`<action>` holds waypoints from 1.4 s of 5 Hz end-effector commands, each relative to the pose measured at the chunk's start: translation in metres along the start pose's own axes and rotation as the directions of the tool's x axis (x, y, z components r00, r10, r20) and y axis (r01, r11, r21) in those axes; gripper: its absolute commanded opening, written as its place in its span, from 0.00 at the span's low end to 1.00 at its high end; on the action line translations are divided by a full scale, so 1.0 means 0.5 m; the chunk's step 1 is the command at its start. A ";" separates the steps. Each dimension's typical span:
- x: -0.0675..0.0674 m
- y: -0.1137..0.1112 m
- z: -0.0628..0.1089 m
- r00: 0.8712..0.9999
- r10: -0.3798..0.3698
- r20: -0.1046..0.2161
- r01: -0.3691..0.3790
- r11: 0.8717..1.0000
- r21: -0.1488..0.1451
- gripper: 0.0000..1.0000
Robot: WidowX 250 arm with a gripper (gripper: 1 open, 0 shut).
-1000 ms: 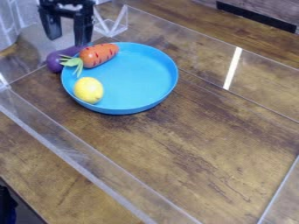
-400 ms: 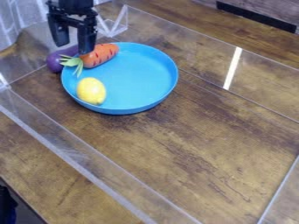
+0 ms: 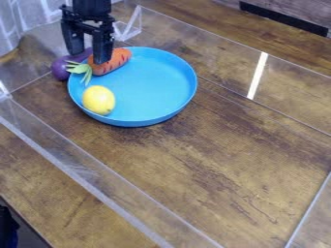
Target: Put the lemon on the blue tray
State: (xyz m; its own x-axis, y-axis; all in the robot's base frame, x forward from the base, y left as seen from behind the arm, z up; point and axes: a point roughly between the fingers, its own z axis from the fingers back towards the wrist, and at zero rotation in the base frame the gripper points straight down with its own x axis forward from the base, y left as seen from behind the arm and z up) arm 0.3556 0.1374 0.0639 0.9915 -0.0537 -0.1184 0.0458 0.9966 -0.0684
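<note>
With the lemon (image 3: 99, 99) already in the tray (image 3: 162, 87), the pincer (image 3: 89, 48), fingers apart over the carrot (image 3: 114, 59), risks grabbing the wrong item.

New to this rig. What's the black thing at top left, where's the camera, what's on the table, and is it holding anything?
The black thing is the claw of a single robot arm, pointing straight down. Its two fingers stand open and nothing is between them, so it holds nothing.

There is only one view: a fixed camera looking down at an angle over a wooden table with clear plastic walls around the work area.

On the table sits a round blue tray. The lemon already lies inside it, near the front-left rim. A carrot rests across the tray's far rim, and a small purple item lies just outside the tray on the left. The claw hangs over the carrot's leafy end; whether it touches the carrot I cannot tell.
</note>
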 end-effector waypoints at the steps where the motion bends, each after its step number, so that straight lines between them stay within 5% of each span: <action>1: 0.003 0.019 0.056 0.996 0.019 0.091 -0.023 0.999 0.035 1.00; 3: -0.017 0.039 0.043 0.992 0.079 0.100 -0.082 0.996 0.025 1.00; 4: 0.000 0.037 0.032 0.995 0.011 0.097 -0.014 0.999 0.033 1.00; 6: 0.013 0.106 0.062 0.994 -0.062 0.088 0.059 0.998 0.038 1.00; 7: 0.016 0.119 0.040 0.994 -0.082 0.075 0.079 0.996 0.034 1.00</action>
State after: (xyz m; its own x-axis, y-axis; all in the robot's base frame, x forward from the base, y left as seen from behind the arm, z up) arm 0.3643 0.1874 0.0524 0.9844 -0.1455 -0.0995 0.1365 0.9864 -0.0921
